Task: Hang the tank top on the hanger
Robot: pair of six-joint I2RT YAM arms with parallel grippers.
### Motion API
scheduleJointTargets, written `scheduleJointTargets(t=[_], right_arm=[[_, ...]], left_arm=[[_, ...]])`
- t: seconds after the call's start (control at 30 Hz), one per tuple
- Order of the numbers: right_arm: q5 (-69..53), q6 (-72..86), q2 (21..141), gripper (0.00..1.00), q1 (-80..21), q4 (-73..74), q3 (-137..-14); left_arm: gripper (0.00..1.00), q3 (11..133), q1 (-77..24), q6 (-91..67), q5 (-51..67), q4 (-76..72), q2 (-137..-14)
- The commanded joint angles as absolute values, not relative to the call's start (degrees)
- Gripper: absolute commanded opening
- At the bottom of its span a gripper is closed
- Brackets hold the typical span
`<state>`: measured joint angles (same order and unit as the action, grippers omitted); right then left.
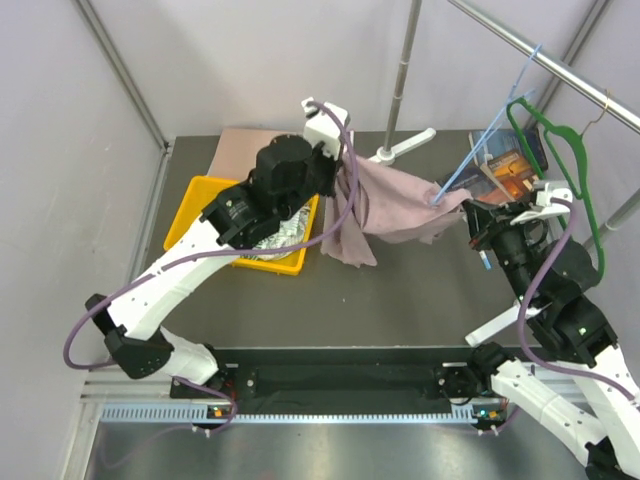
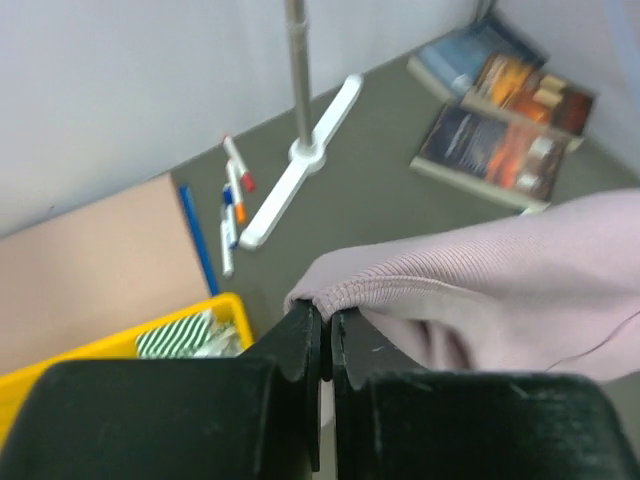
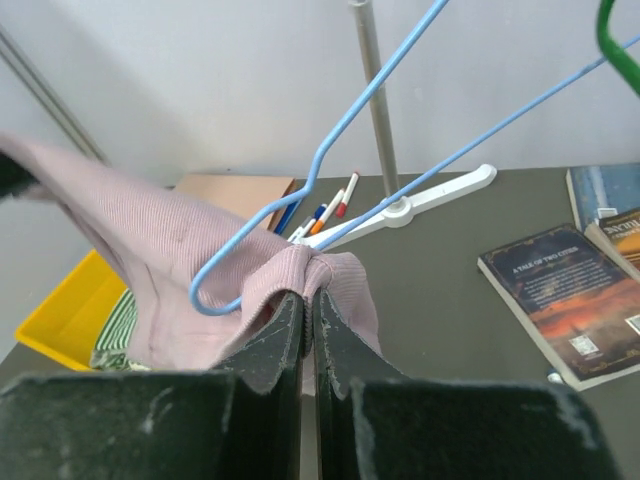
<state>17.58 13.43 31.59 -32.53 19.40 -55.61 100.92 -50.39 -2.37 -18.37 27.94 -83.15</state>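
The pink-mauve tank top (image 1: 390, 205) hangs stretched in the air between my two grippers. My left gripper (image 1: 343, 172) is shut on its left edge, and its ribbed hem (image 2: 420, 275) shows pinched in the left wrist view (image 2: 325, 318). My right gripper (image 1: 468, 208) is shut on its right edge (image 3: 320, 270). The light-blue wire hanger (image 1: 490, 140) hangs from the rail, and its lower corner (image 3: 215, 295) pokes into the fabric beside my right gripper (image 3: 310, 300).
A green plastic hanger (image 1: 565, 165) hangs on the rail (image 1: 560, 70) at the right. Books (image 1: 510, 170) lie at the back right. A yellow bin (image 1: 200, 205) holds striped cloth (image 2: 185, 335). A white pole stand (image 2: 300, 160) and markers (image 2: 232, 205) sit behind.
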Motion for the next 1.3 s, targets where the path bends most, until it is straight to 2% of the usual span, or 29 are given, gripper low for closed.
scheduleJointTargets(t=[0.0,0.07,0.1,0.17,0.2,0.23,0.27,0.4,0.57,0.67,0.7,0.77,0.87,0.97,1.03,1.27], right_arm=[[20.13,12.04,30.94,0.0,-33.31,19.42,-58.36],[20.21,12.39,30.85,0.0,-33.31,20.56,-58.18],[20.04,13.0,30.85,0.0,-33.22,21.0,-57.57],[18.73,14.23,30.85,0.0,-33.22,22.41,-56.34],[17.76,15.8,30.76,0.0,-33.31,22.41,-53.81],[16.71,16.78,30.41,0.0,-33.31,22.06,-52.05],[14.61,17.92,30.15,0.0,-33.22,21.54,-50.03],[11.34,25.11,29.8,0.04,-33.31,19.6,-37.66],[11.6,30.49,28.92,0.12,-33.31,16.62,-28.4],[14.4,32.78,29.26,0.29,-33.31,17.05,-25.49],[15.2,33.48,29.96,0.46,-33.31,17.83,-25.4],[17.39,33.57,30.67,0.63,-33.31,19.86,-25.92],[18.1,32.53,30.5,0.68,-33.31,21.62,-26.72],[18.37,32.17,28.75,0.68,-33.31,24.33,-27.07],[18.46,32.34,27.43,0.68,-33.22,25.57,-26.9],[19.77,34.72,19.7,0.7,-33.31,29.26,-26.46]], left_arm=[[0.0,86.29,-50.19,-1.66,-24.33,28.13,-77.88],[0.0,79.93,-49.4,-4.3,-25.75,26.99,-75.42],[0.09,77.11,-48.26,-5.52,-25.06,25.5,-74.8],[0.38,68.84,-47.11,-9.04,-23.39,24.26,-73.48],[0.78,66.64,-47.11,-10.1,-22.94,23.21,-73.3],[0.91,62.62,-47.02,-12.54,-22.68,23.03,-73.04],[0.99,61.1,-47.02,-13.96,-22.41,23.11,-73.04],[0.99,53.45,-47.2,-21.69,-17.86,21.89,-72.34],[0.92,43.17,-50.44,-30.05,-7.74,8.3,-69.53],[0.91,40.43,-56.66,-33.04,-9.14,4.32,-69.26],[0.91,40.08,-57.91,-33.92,-9.75,3.7,-69.78],[0.9,39.9,-61.59,-36.64,-11.5,1.6,-70.66],[0.89,40.34,-65.99,-40.16,-13.0,-3.39,-74.43],[0.77,41.04,-68.55,-43.67,-13.01,-9.98,-78.2],[0.73,41.31,-68.91,-47.45,-11.26,-14.22,-80.93],[0.65,47.44,-69.34,-52.03,-5.54,-21.71,-95.34]])
